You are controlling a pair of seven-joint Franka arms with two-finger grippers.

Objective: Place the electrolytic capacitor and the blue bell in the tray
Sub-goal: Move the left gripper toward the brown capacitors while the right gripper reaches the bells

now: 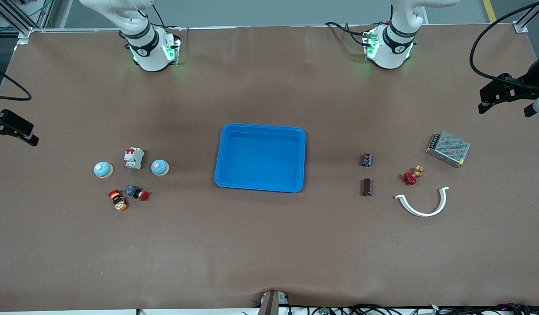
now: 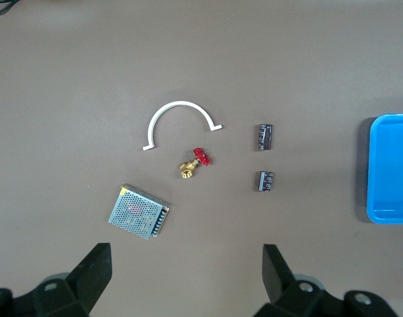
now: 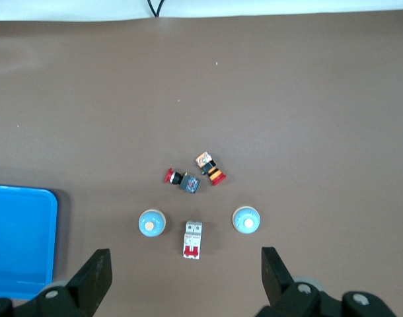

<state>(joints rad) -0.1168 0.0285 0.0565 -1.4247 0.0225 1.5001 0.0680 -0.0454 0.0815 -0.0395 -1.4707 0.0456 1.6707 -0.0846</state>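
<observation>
Blue bells (image 3: pixel 152 223) lie under the spread right tool (image 3: pixel 182 281).

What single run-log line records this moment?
tray: holds nothing | capacitors, blue bells: on table | left gripper: open, waiting | right gripper: open, waiting

My high front camera faces my bases across the whole counter (image 1: pixel 269 245). Both wrist cameras look straight down from well above it: the left's shares the tray (image 2: pixel 392 168) edge with the front view, the right's likewise.
</observation>
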